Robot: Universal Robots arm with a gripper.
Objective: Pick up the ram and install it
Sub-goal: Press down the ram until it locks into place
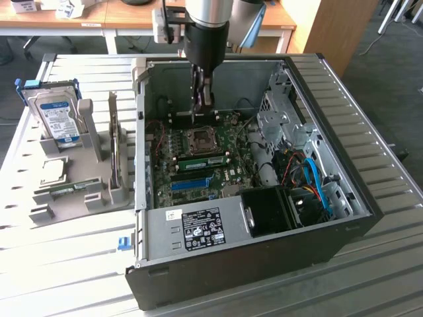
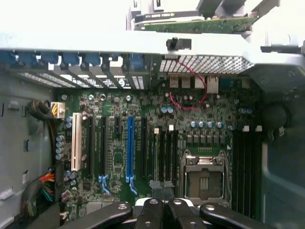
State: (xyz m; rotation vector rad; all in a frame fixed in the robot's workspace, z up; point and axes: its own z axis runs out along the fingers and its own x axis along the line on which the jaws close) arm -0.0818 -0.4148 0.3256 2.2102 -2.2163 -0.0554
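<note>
One ram [image 1: 201,160], a thin green stick, stands in a motherboard slot between the CPU socket [image 1: 198,139] and the blue slot strip [image 1: 192,181]. A second green ram stick [image 1: 69,189] lies on the grey holder [image 1: 99,198] at the exterior view's left, outside the case. My gripper [image 1: 200,109] hangs inside the open computer case [image 1: 370,198], above the memory slots between the CPU socket and the blue slot strip. Its fingers are shut and I see nothing between them. In the wrist view the gripper [image 2: 161,190] hovers over black memory slots [image 2: 164,152] beside the CPU socket [image 2: 202,176].
A silver hard drive [image 1: 56,115] with a blue-white label stands upright in the holder. Inside the case are a drive cage [image 1: 281,119], a black fan shroud [image 1: 271,211] and blue cables [image 1: 317,181]. The case walls close in on all sides. Wooden desks [image 1: 99,16] stand behind.
</note>
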